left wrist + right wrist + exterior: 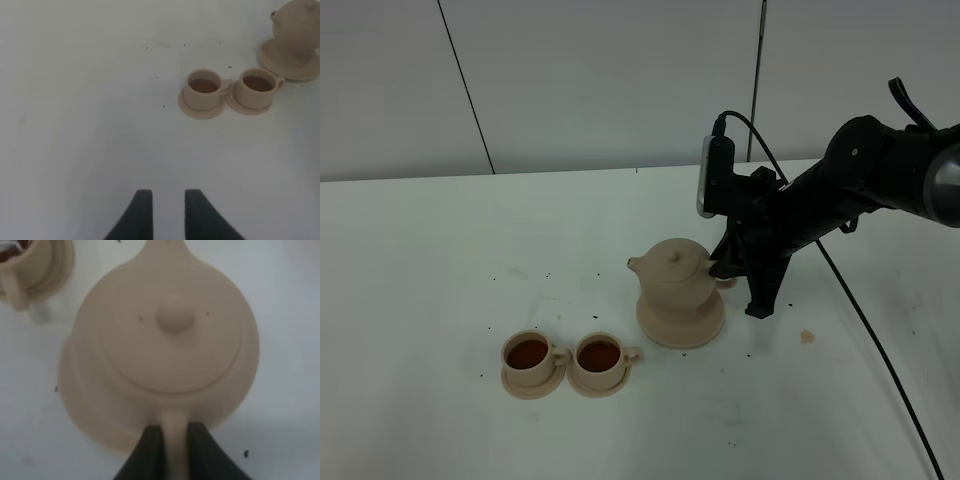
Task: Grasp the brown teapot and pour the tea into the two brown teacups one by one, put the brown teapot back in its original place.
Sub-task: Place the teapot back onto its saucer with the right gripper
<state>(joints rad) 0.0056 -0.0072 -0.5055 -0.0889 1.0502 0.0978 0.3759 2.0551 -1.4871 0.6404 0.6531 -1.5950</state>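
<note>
My right gripper (175,442) pinches the brown teapot's (672,279) loop handle; the pot sits over its wide saucer (681,322), just beside two filled teacups (563,358). My left gripper (164,210) stands open, well apart

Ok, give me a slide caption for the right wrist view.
Right pincer shut on the loop handle of the round beige ceramic teapot, seen from above over its saucer.

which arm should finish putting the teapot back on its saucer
Right. The right gripper is shut on the brown teapot's handle above the wide saucer. The left gripper hangs over bare table.
</note>
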